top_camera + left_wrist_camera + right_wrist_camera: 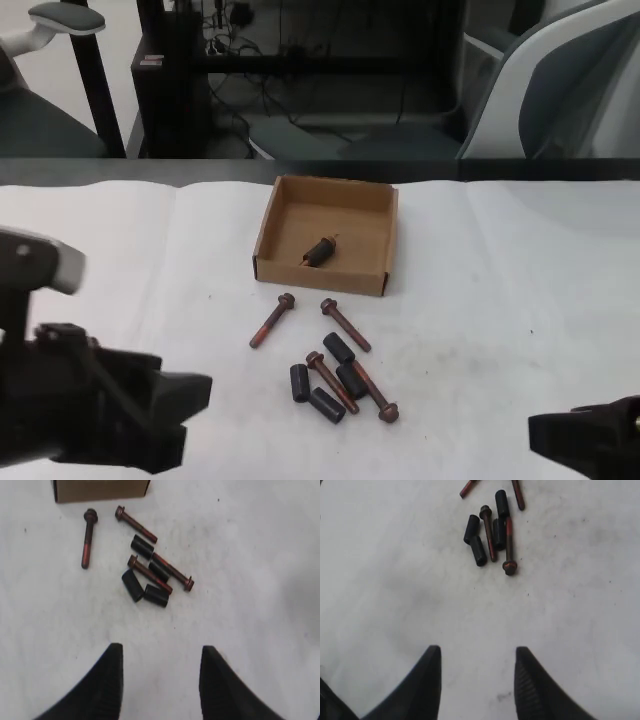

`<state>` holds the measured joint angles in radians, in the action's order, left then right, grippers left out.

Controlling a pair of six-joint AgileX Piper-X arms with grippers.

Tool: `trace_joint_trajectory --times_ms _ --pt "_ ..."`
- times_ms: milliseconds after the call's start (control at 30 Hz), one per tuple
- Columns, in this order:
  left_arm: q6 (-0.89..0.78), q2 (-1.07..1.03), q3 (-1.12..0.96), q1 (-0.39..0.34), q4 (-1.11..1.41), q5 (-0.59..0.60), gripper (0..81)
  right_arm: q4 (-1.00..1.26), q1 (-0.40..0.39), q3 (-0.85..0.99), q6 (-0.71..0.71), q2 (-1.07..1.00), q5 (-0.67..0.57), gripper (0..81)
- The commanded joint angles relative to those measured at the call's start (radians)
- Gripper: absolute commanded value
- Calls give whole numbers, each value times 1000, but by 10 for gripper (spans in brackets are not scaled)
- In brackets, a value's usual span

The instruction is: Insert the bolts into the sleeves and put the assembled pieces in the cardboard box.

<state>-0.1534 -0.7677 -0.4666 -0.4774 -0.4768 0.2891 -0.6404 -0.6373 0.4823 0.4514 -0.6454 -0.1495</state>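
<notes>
The left gripper [160,652] is found spread and empty, held above the desk [520,300] towards its near-left corner. Further right, a lone bolt [272,320] is noted lying apart from the others, just short of the cardboard box [320,282]. The box is set at mid-desk towards the far edge and holds one assembled piece [320,250]. On the near side of the box, three further bolts [331,382] and four sleeves [299,382] are clustered, several of them touching. The right gripper [477,655] is likewise spread and empty, by the near-right corner. The step in hand is judged to be the pick-up for another assembly. A bolt and a sleeve must each be taken, and the lone bolt is judged the easiest grasp. One sleeve is partly covered by a bolt. How fully the piece in the box is seated cannot be made out.
</notes>
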Motion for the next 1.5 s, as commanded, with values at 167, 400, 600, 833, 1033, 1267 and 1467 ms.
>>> trace_joint_trajectory --times_ms 167,400,600,833,1033,1267,1467 --pt "87 -297 -135 3 10 3 468 84 0 60 0 -125 -54 462" --pt "139 -582 -332 3 -44 -46 678 122 0 129 -35 -224 -81 462" --pt "229 -814 -527 3 -184 -127 683 128 0 185 -53 -268 -85 462" --pt "236 -994 -699 3 -193 -172 683 152 0 208 -53 -286 -121 462" --pt "238 -1086 -805 3 -193 -172 683 152 0 208 -53 -287 -145 462" --pt "244 -1164 -859 3 -201 -172 683 152 0 208 -53 -287 -149 462" --pt "247 -1190 -858 3 -193 -170 546 152 0 208 -53 -287 -149 462"
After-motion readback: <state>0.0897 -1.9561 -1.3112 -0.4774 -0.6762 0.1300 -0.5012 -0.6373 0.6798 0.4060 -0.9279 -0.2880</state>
